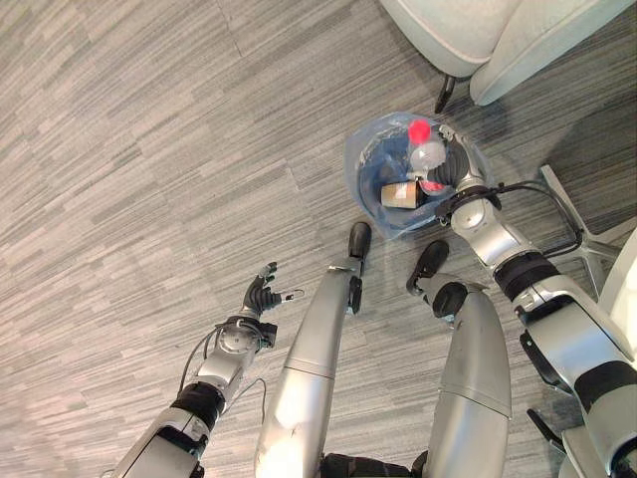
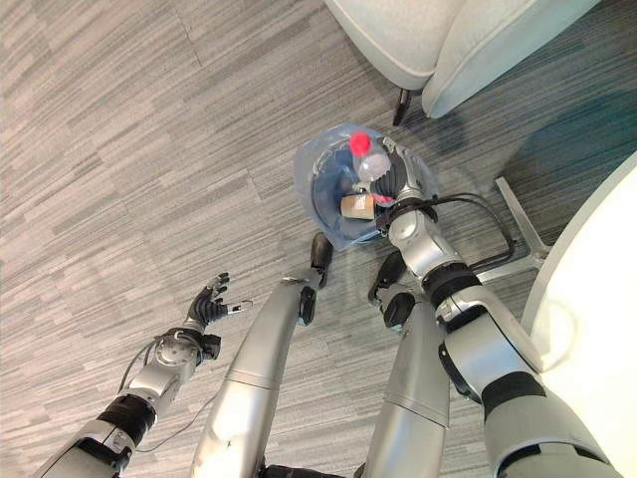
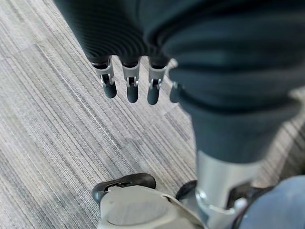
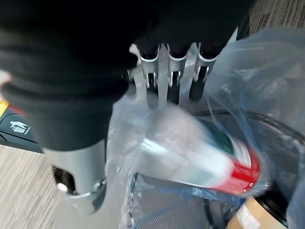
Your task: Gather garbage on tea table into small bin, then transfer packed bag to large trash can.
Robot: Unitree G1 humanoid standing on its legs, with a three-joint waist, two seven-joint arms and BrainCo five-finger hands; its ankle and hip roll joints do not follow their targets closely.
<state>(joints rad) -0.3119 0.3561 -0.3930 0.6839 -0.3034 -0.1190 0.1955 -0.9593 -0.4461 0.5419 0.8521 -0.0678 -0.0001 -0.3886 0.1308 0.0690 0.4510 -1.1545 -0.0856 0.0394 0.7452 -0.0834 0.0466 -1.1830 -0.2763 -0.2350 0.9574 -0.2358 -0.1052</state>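
We'd pinch the bag rim firmly and gather it before lifting, so nothing spills. Right hand (image 1: 460,171) is inside the small bin (image 1: 370,169), fingers mostly spread in the plastic bag (image 4: 228,81). Bottle (image 4: 200,157) and a brown cup (image 1: 399,194) lie just beneath that hand. Left hand (image 1: 261,296) hangs well apart over the floor (image 1: 119,149), fingers relaxed, holding nothing.

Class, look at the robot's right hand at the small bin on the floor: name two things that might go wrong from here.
1. The right hand is open inside the bag in the small bin; the thin plastic may tear or slip.
2. The bottle stands above the rim beside the hand and might tip out as the bag is lifted.
The left hand hangs idle, giving no support.
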